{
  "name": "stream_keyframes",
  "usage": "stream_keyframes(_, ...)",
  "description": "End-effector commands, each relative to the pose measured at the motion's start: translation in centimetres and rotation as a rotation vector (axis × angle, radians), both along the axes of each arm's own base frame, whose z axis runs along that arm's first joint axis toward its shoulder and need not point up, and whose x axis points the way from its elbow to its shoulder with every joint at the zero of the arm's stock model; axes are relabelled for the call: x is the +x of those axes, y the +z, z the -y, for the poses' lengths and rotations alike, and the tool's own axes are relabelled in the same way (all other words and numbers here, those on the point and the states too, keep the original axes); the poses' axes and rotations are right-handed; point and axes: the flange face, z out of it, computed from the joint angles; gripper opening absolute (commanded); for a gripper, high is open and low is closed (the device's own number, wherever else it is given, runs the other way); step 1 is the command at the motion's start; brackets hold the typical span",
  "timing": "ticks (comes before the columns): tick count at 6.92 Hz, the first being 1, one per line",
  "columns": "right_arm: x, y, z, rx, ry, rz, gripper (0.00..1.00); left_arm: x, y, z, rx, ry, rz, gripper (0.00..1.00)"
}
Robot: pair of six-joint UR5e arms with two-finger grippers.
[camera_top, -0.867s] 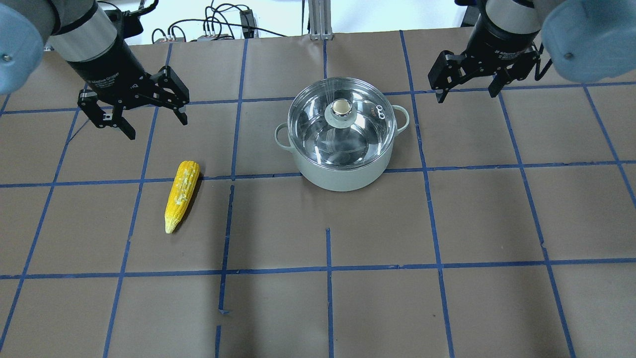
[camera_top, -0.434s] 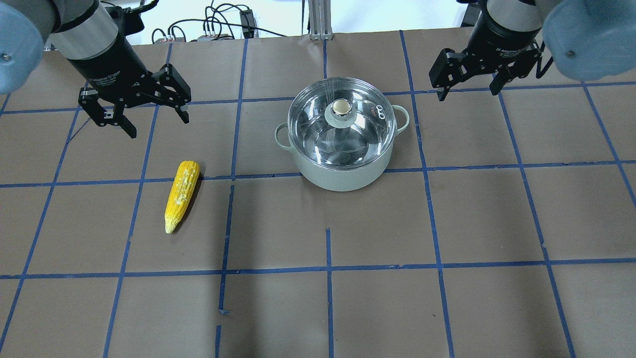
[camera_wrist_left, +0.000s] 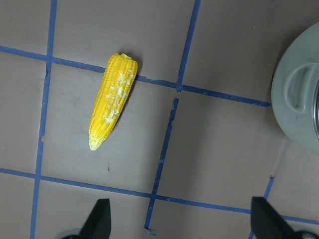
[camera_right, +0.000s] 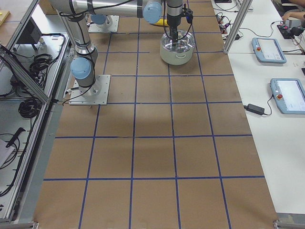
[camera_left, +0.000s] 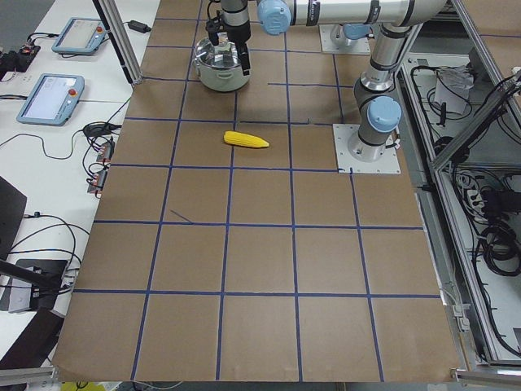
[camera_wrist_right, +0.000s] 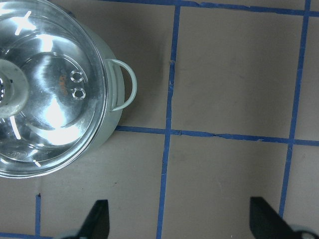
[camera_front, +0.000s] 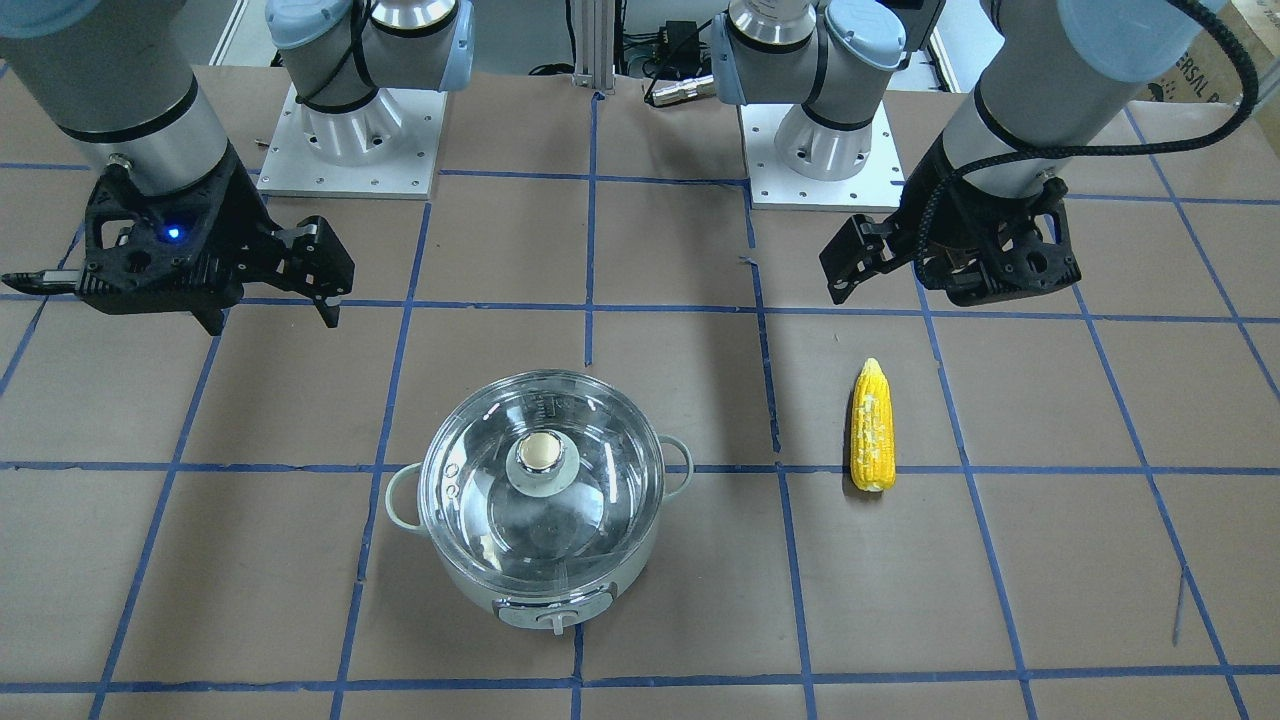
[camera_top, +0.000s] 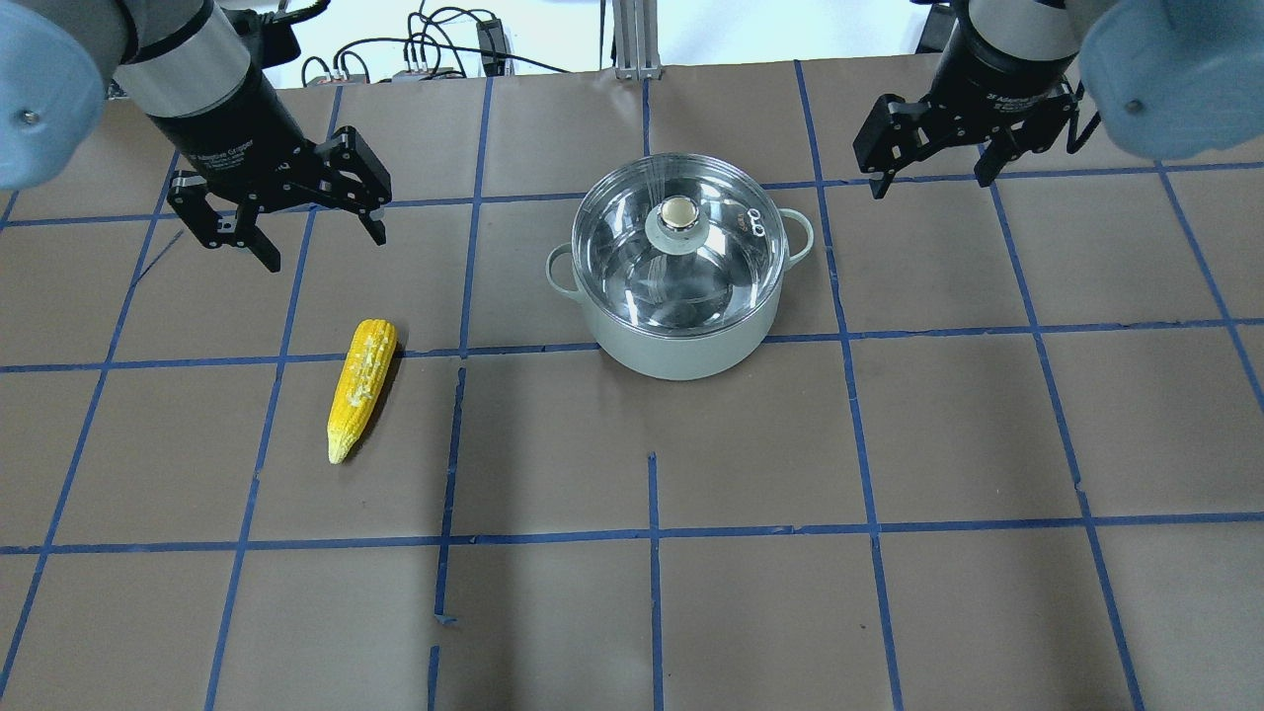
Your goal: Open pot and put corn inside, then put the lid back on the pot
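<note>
Pot [camera_top: 681, 351]: round pale-green-grey electric cooking pot, mid-table on the blue-taped brown paper table cover [camera_top: 889, 612]; unmoved.
Lid [camera_top: 716, 272]: domed clear glass lid with beige-capped metal knob, seated on the pot; unmoved, so opening is not begun.
Corn [camera_top: 361, 388]: yellow toy corn cob, flat on the paper, well apart from the pot on the robot's left; untouched.
Left gripper [camera_top: 326, 247]: black, two-finger, jaws spread and empty; has drifted slightly toward the pot.
Right gripper [camera_top: 928, 186]: jaws spread, empty, almost static.
Judgement: approach phase only.

One pot [camera_top: 681, 357], one lid [camera_top: 713, 259], one corn [camera_top: 361, 387]; left end effector [camera_top: 325, 250], right end effector [camera_top: 930, 188]: two.
</note>
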Motion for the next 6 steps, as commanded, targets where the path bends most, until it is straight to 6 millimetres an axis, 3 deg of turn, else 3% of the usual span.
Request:
stream_keyframes(1,0.1,0.0,0.2,-0.008,0.000,0.010,1.00,0.0,0.0,0.0,-0.001,-0.002,0.000,1.00)
stream_keyframes(3,0.1,-0.1,0.8,-0.046,0.000,0.014,0.99,0.0,-0.3,0.1,0.005,-0.004,0.000,1.00)
stream_keyframes(6,5.4,-2.9,2.2,-0.049,0.085,0.101,0.97,0.0,-1.0,0.6,0.016,-0.007,-0.002,1.00)
